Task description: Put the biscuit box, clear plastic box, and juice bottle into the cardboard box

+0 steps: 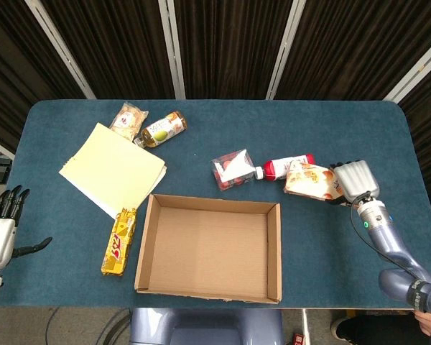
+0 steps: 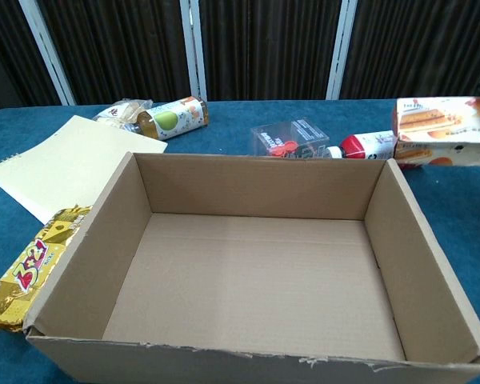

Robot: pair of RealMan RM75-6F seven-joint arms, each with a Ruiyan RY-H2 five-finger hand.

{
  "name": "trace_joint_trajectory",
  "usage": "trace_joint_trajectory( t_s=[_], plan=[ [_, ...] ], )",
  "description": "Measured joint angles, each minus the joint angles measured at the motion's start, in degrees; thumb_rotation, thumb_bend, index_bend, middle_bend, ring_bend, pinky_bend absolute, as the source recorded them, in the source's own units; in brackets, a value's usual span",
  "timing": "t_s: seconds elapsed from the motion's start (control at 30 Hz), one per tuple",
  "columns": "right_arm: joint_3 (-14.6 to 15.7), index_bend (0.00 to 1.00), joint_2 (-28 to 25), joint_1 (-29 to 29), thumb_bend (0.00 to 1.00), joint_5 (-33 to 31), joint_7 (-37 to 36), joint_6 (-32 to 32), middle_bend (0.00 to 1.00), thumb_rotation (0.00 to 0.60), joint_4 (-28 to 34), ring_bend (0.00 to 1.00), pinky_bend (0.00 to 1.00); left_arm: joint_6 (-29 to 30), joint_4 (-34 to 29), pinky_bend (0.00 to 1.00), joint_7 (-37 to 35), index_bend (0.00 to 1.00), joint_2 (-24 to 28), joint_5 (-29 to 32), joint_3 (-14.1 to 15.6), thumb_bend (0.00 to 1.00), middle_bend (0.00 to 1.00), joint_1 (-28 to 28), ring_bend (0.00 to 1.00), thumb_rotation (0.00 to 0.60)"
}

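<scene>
Right hand: my right hand [image 1: 355, 180] grips the biscuit box [image 1: 310, 180] by its right end, fingers wrapped around it, holding it up off the bench [image 1: 330, 129].
Biscuit box: tilted in the air, partly in front of the red-labelled bottle [image 1: 284, 167]; in the chest view it shows at the right edge, level with the far bottles.
Left hand: my left hand [image 1: 1, 228] is off the bench's left edge, fingers spread, holding nothing.
Cardboard box: the cardboard box [image 1: 273, 248] sits open at the bench's near middle, nothing inside.
Clear plastic box: the clear plastic box [image 1: 231, 169] lies just behind the cardboard box's far wall, beside the red-labelled bottle.
Juice bottle: the juice bottle [image 1: 160, 129] lies on its side at far left, next to a snack pouch [image 1: 128, 118].
Others: yellow notepad [image 1: 113, 169]; yellow snack bar [image 1: 119, 241] along the cardboard box's left side.
</scene>
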State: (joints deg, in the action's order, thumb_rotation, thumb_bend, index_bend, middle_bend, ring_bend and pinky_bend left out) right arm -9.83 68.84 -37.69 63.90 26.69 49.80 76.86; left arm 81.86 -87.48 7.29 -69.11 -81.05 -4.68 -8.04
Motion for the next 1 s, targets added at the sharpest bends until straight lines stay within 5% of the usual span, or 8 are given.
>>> trace_joint_trajectory(
  t_s=[0.33,0.57,0.73,1.0],
  plan=[
    [-2.5,0.71,-10.6,-1.1,0.28,-2.9,7.9,3.1,0.55,0.6,16.4,0.62,0.74,0.6,-0.3,0.0,-0.6,0.0,0.2,-1.2,0.4,0.0,0.0,0.1,0.0,0.402],
    [-4.0,0.7,-13.3,-4.5,0.25,-4.8,12.3,2.7,0.53,0.6,29.4,0.62,0.74,0.2,-0.7,0.0,-1.0,0.0,0.2,-2.2,0.7,0.0,0.0,-0.4,0.0,0.402],
    [-4.9,0.7,-11.8,-8.1,0.24,-5.9,14.4,1.7,0.53,0.6,35.8,0.62,0.74,-0.4,-0.7,0.0,-1.1,0.0,0.1,-2.8,1.1,0.0,0.0,-0.7,0.0,0.401],
    [-5.5,0.68,-1.1,-14.8,0.21,-10.4,21.6,3.4,0.53,0.6,37.6,0.62,0.74,-1.7,-1.2,0.0,-1.0,0.0,0.5,-2.1,1.6,0.0,0.0,-0.9,0.0,0.403]
  ],
)
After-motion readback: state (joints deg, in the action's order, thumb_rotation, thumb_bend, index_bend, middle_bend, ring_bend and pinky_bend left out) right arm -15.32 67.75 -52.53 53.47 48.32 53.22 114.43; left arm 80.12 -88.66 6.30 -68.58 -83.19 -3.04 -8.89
